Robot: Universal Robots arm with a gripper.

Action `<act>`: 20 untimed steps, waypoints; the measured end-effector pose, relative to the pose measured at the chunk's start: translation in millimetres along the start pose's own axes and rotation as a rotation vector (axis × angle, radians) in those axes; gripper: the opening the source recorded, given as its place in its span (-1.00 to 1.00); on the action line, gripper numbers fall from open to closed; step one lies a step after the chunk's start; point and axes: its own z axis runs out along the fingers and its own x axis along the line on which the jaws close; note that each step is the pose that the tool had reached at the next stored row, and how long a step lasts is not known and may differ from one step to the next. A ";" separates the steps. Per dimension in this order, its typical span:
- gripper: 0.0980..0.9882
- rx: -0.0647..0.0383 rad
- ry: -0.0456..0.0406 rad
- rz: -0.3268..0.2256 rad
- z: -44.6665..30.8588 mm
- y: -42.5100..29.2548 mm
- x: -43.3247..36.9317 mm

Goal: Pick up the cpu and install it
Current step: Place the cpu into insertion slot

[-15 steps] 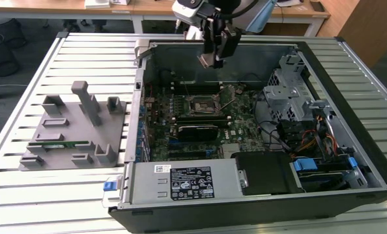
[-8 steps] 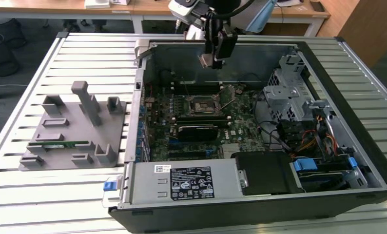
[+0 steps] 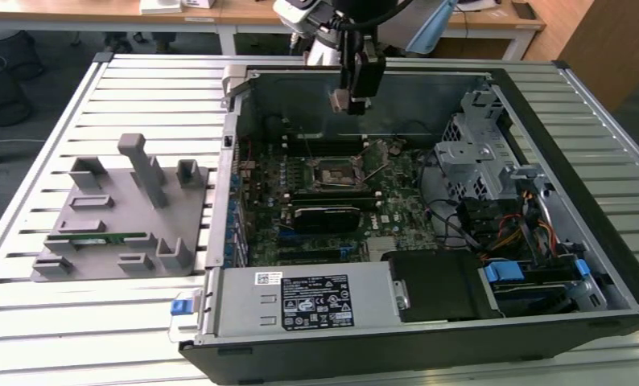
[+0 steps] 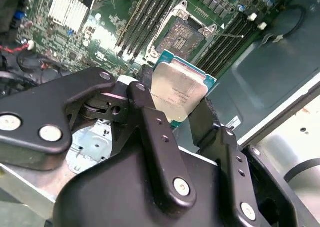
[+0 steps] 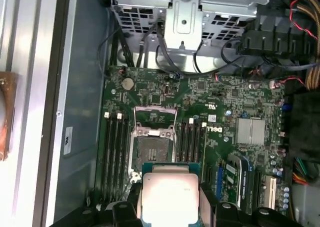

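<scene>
Cpu [image 4: 179, 89], silvery top facing the camera in both wrist views [image 5: 170, 196], sits clamped by two opposite edges between the black fingers [image 4: 150, 117] of the hand [image 4: 176, 99]; we see the hand clenched on it, with the thin green border showing past the metal lid. In the exterior view the hand [image 3: 354, 103] hangs above the open computer case [image 3: 609, 265], near its far wall and clear of the motherboard [image 3: 265, 193] below. We note that the processor socket [image 5: 152, 148] lies uncovered, its contact field bare, flanked on both sides by rows of dark memory slots [image 5: 114, 142]; in the second wrist view the same socket [image 4: 181, 37] appears just beyond the held part. The case rests on a white slatted desk [image 3: 137, 80]. Toward the exterior view's left, close beside the case, a grey parts fixture [image 3: 84, 265] stands on the desk, and a long green memory stick [image 3: 107, 238] lies in one of its recesses.
</scene>
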 end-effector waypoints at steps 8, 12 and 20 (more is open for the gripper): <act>0.00 0.000 -0.0043 0.108 1.0 0.0 0.2; 0.00 0.000 -0.0049 0.125 2.5 -0.1 0.8; 0.00 0.000 0.0056 0.010 11.0 -0.4 0.9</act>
